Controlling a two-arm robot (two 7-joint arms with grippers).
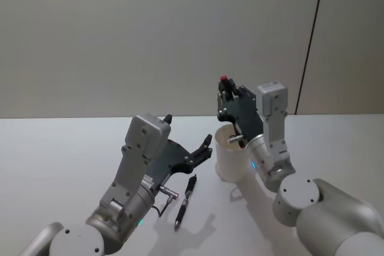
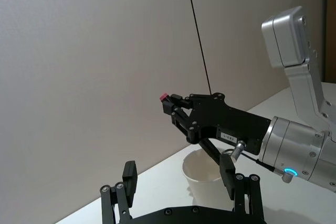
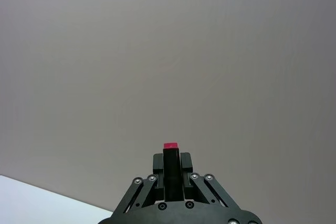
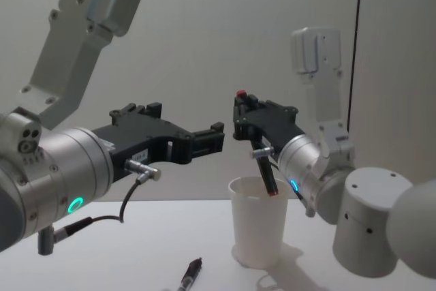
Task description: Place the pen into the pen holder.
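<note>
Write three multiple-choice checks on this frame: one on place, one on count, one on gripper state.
1. Where is the loose pen?
A) on the table, between the left gripper and the pen holder
B) inside the pen holder
C) in the left gripper

2. How many pens are in view?
A) one
B) two
C) three

3. What state is the left gripper in?
A) shut on a pen
B) shut on the pen holder
C) open and empty

Answers:
1 A: the loose pen lies flat on the table below the left gripper.
2 B: there is the loose pen plus the red-capped pen, which is clamped in the right gripper with its lower end at the pen holder's mouth.
3 C: its fingers are spread with nothing between them.
</note>
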